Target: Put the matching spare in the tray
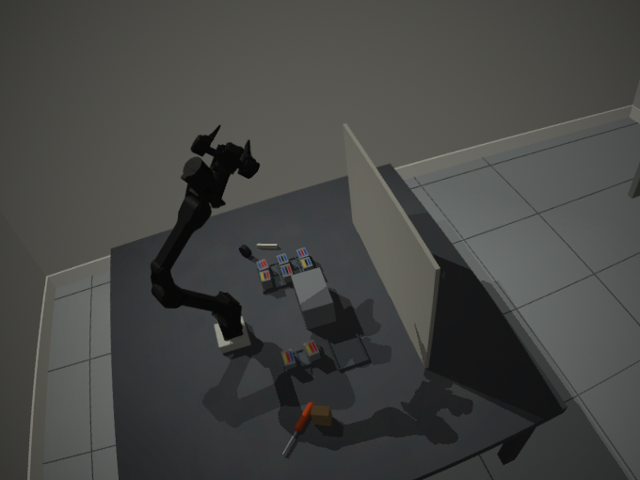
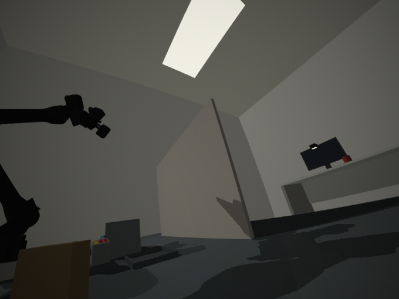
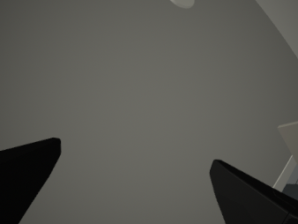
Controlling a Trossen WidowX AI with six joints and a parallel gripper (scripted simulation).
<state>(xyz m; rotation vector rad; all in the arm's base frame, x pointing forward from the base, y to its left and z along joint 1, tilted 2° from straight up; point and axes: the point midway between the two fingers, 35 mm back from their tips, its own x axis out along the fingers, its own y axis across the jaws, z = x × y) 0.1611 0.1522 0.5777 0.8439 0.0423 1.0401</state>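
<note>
My gripper (image 1: 233, 133) (image 3: 137, 157) is open and empty, high above the table's far left part. A large grey box (image 1: 312, 289) (image 2: 124, 238) stands mid-table; I cannot tell whether it is the mounted unit, and no printed code is readable. Several small grey units with coloured stripes on top, among them one unit (image 1: 264, 278) at the left end, stand in a group beyond the box. Two more striped units (image 1: 288, 357) (image 1: 311, 349) stand in front of it; one unit (image 2: 100, 254) also shows in the exterior view. The tray (image 1: 354, 364) (image 2: 154, 261) is beside them, with nothing visible in it.
A tall beige panel (image 1: 392, 232) (image 2: 196, 186) stands right of the box and tray. An orange-handled screwdriver (image 1: 304, 417) lies beside a brown block (image 1: 321, 414) (image 2: 48, 273) near the front. A black round piece (image 1: 245, 250) and a pale stick (image 1: 266, 245) lie at the back.
</note>
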